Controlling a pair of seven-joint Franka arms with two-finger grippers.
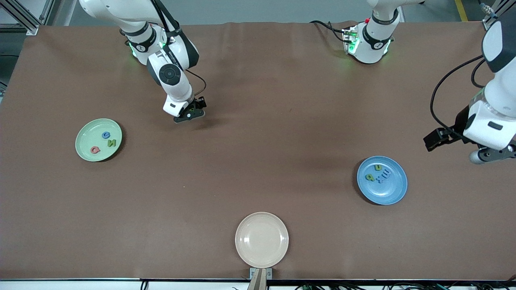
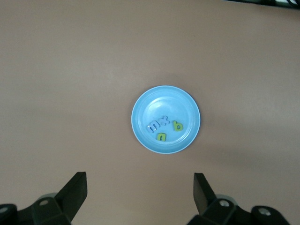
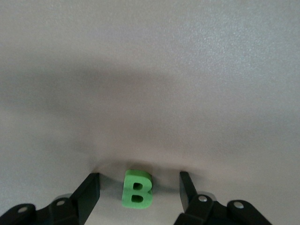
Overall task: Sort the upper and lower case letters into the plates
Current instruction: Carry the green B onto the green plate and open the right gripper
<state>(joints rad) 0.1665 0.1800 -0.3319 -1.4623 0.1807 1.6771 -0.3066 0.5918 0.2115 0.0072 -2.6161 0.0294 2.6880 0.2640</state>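
Surface [image 1: 258,133]: matte brown, faintly creased.
Right claw [image 1: 192,113]: upper left of front view; fingers apart astride chunky green foam letter B [image 3: 137,189], gaps both sides.
Left claw [image 2: 139,194]: wide, empty, above glossy sky-blue round plate [image 1: 393,193].
Mint-green round plate [image 1: 86,151]: left of front view.
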